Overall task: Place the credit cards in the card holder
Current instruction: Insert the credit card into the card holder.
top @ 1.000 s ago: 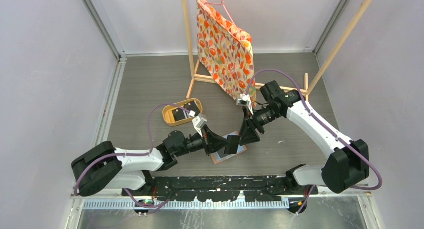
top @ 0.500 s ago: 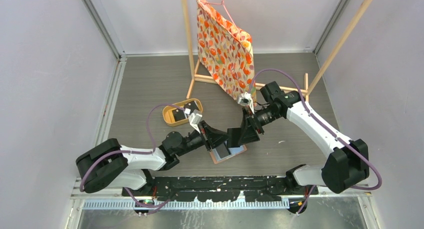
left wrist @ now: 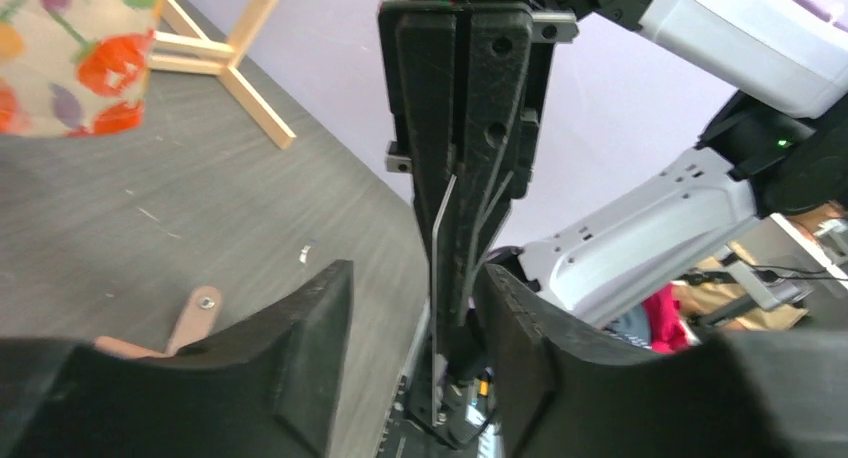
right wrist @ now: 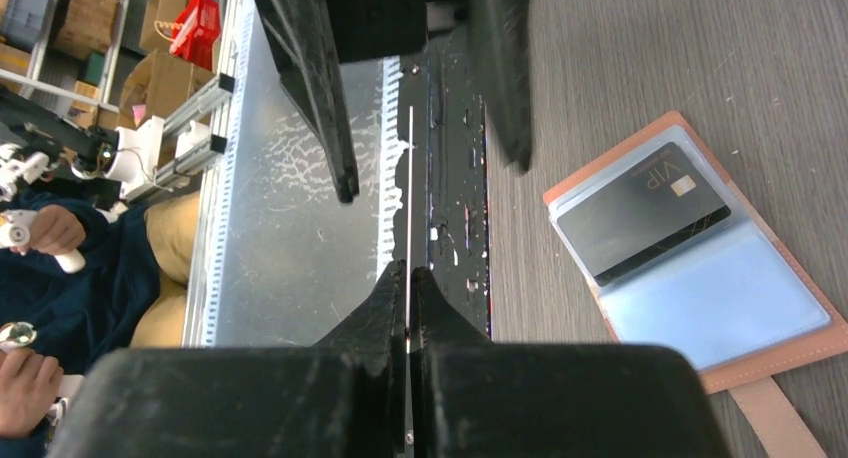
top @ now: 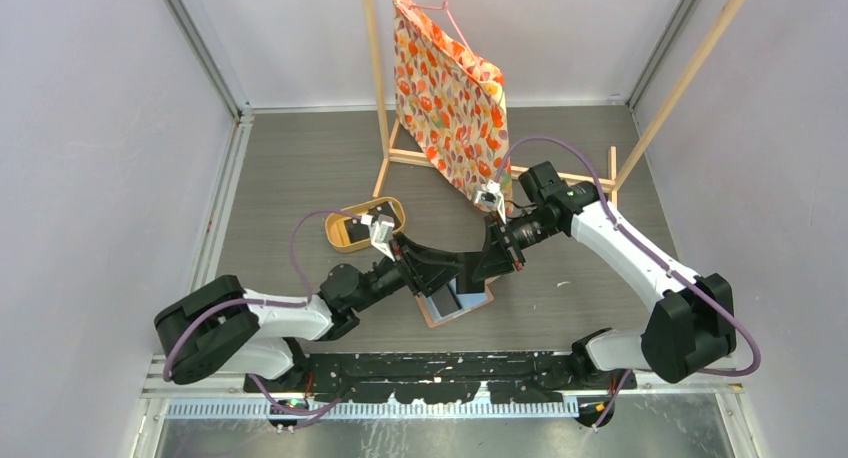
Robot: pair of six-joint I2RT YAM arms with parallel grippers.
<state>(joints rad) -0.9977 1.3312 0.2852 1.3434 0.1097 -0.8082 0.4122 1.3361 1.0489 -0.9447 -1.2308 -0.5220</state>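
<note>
From above, my arms meet over the middle of the tabletop (top: 300,158). The left gripper (top: 432,268) and right gripper (top: 482,261) are nose to nose just above the card holder (top: 462,304), which lies open and flat. The oval tray (top: 338,240) sits left of centre, and my left wrist covers part of it, but a flat black item shows inside. The patterned bag (top: 450,98) hangs on the wooden rack (top: 378,128) toward the far edge, well apart. Through the left wrist, my left jaws stand spread with the right gripper's fingers pressed together between them, a card (left wrist: 438,298) edge-on in their pinch. Whether the left pads touch it I cannot tell. The holder's snap tab (left wrist: 197,316) pokes out low on the left. Through the right wrist, the card is a thin pale line running out from my closed fingertips. Beyond it the holder shows a black card (right wrist: 640,213) tucked in one clear sleeve, the neighbouring sleeve empty. I judge the card light, stiff and slick, best held by one short end so the free end leads into the sleeve. The holder looks light enough to skid when pushed. The left fingers flanking the card are what stand in my way.
</note>
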